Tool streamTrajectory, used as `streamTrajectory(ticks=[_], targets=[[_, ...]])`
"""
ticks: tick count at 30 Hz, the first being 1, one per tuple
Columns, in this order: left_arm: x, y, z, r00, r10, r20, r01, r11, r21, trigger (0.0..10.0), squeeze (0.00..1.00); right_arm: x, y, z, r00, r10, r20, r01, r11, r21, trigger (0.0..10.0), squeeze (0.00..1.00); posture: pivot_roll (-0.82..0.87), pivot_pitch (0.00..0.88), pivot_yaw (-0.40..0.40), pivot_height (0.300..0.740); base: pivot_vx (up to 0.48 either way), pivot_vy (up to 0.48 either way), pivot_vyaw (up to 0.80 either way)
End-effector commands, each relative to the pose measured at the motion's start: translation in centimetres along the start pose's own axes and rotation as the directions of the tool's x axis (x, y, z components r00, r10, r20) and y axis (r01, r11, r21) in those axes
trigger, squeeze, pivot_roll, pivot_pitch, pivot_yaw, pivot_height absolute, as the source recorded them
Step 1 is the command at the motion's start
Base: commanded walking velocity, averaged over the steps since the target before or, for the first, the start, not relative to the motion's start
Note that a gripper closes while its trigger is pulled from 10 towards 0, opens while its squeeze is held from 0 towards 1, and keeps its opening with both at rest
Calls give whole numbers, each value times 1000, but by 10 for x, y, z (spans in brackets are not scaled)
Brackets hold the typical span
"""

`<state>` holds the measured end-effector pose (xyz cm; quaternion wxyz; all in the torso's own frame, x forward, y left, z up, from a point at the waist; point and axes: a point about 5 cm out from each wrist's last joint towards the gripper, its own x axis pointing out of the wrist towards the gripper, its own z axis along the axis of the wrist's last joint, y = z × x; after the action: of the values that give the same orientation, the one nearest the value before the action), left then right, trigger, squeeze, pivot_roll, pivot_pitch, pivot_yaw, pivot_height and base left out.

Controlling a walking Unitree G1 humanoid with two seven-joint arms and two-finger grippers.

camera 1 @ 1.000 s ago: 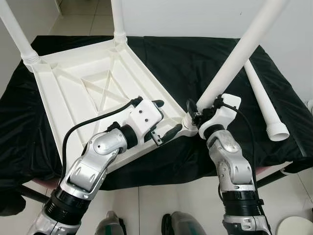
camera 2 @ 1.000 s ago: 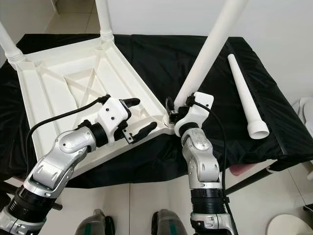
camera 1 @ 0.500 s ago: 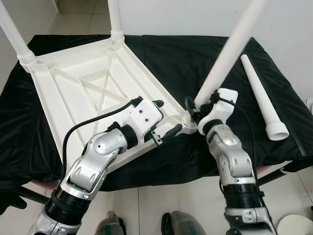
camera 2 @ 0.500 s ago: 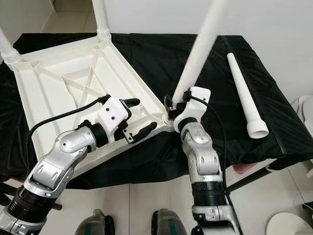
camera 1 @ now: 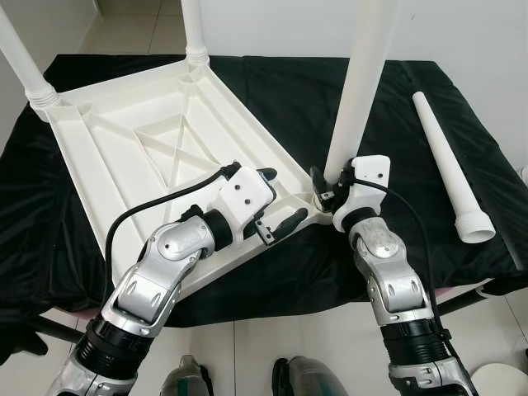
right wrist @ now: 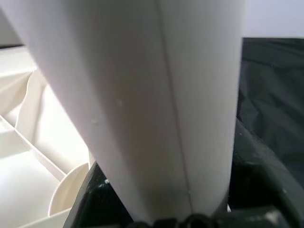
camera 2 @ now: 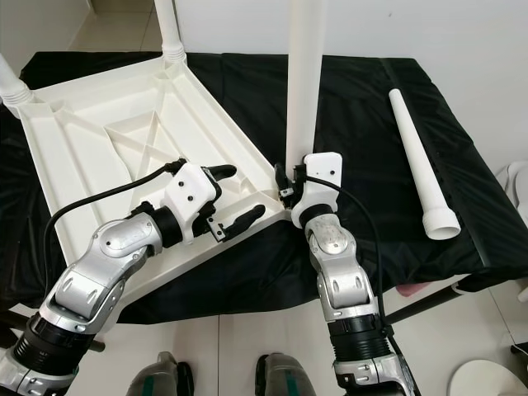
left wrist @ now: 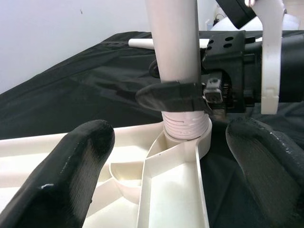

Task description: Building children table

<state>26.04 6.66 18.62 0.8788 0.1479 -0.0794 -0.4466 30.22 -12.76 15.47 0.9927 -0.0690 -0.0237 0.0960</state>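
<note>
The white children's table top (camera 1: 91, 190) lies upside down on a black cloth. Two white legs (camera 1: 194, 33) stand in its far corners. My right gripper (camera 1: 330, 183) is shut on a third white leg (camera 1: 359, 82), low on its shaft. That leg stands nearly upright, with its ribbed end in the near right corner socket (left wrist: 186, 130). My left gripper (camera 1: 280, 200) is open and straddles the table top's edge just left of that corner, its fingertips (left wrist: 90, 156) apart, short of the socket. The held leg (right wrist: 156, 95) is very close in the right wrist view.
A fourth white leg (camera 1: 445, 157) lies loose on the black cloth (camera 1: 289, 99) to the right, wide end toward me. The cloth's near edge drops to a tiled floor (camera 1: 247, 355). A white round object (camera 2: 487, 379) sits on the floor at bottom right.
The held leg has swung from leaning far right to nearly upright over the corner socket, my right gripper turning with it. My left arm has stayed in place.
</note>
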Motion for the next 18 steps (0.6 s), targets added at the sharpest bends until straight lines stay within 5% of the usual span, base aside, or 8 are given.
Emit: streamTrajectory(ticks=[1, 18], targets=[[0, 2, 3, 1000, -11, 5, 11, 1000, 8, 10000, 0, -4, -2, -33, 984, -19, -178, 33, 997, 72, 10000, 0, -114, 72, 0, 740, 0, 0, 0], [0, 4, 5, 1000, -11, 8, 10, 1000, 25, 10000, 0, -10, -2, -38, 996, -24, -87, 30, 997, 68, 10000, 0, -100, 51, -1, 740, 0, 0, 0]])
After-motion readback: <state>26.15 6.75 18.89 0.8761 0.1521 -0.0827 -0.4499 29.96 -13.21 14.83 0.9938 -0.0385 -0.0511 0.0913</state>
